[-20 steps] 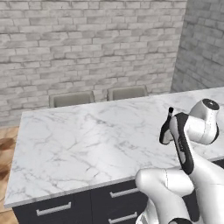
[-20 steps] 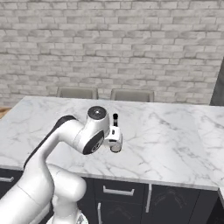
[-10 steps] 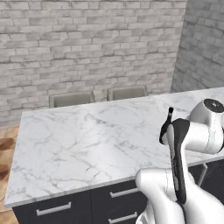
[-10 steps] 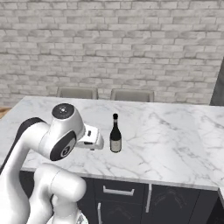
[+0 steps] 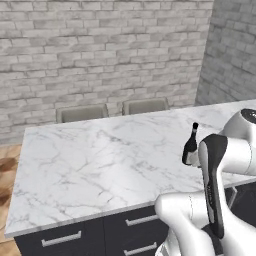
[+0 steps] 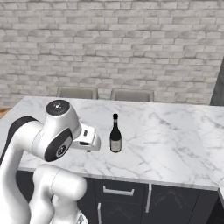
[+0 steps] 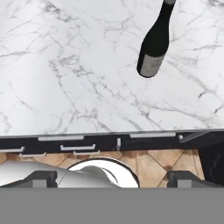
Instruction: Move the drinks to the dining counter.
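Marble, white with grey veins, tops the long dining counter (image 6: 175, 144) across the middle of both base views, over dark drawers (image 5: 60, 239) with silver handles. One dark wine bottle (image 6: 115, 135) stands upright on it, at centre in the right base view and at right in the left base view (image 5: 190, 145). The gripper (image 7: 111, 178) is spread wide and holds nothing, with the bottle (image 7: 154, 43) at upper right of the hand view, apart from it.

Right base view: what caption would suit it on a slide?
Dark wine bottle stands upright on the marble dining counter, open gripper beside it.
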